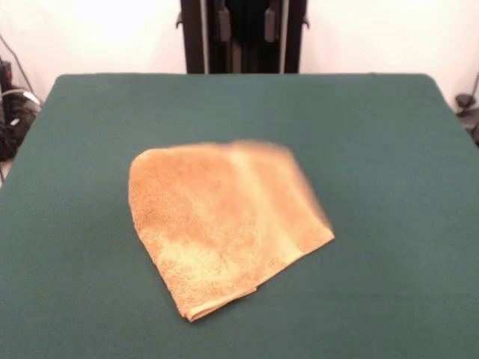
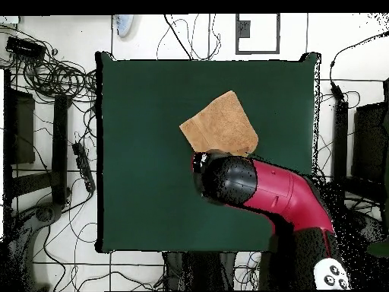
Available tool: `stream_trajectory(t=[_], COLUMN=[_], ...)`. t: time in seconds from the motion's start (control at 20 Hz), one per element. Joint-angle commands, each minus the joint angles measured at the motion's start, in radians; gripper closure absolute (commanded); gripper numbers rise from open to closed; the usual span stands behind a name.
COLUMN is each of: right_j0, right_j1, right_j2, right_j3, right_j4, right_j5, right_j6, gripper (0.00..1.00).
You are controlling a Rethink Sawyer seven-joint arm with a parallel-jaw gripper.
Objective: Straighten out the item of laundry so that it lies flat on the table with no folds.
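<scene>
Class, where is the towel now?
Front view: the towel lies near the table's middle, slightly left. Overhead view: it sits just above the arm's head.

Overhead view: the arm was a thick, rounded link with a glossy crimson-red shell, ending in a bulbous black joint housing that carried a narrow red trim with a small white mark at its outer edge. Toward the base, the red shell met a black segment with a speckled, matt appearance. A small white panel bearing several dark round buttons sat on that black segment. Front view: the pedestal appeared as a black upright column with vertical grey rails and dark bracket-like fittings on either side.
</scene>
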Motion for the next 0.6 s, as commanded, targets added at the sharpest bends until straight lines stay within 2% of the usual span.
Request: stream_trajectory(t=[0.05, 0.35, 0.6], right_j0=[0.024, 0.040, 0.050], right_j1=[-0.025, -0.040, -0.063], right_j2=[0.082, 0.065, 0.058], right_j3=[0.135, 0.160, 0.185], right_j4=[0.054, 0.066, 0.070], right_j5=[0.002, 0.023, -0.025], right_j6=[0.112, 0.132, 0.150], gripper=[0.00, 0.00, 0.00])
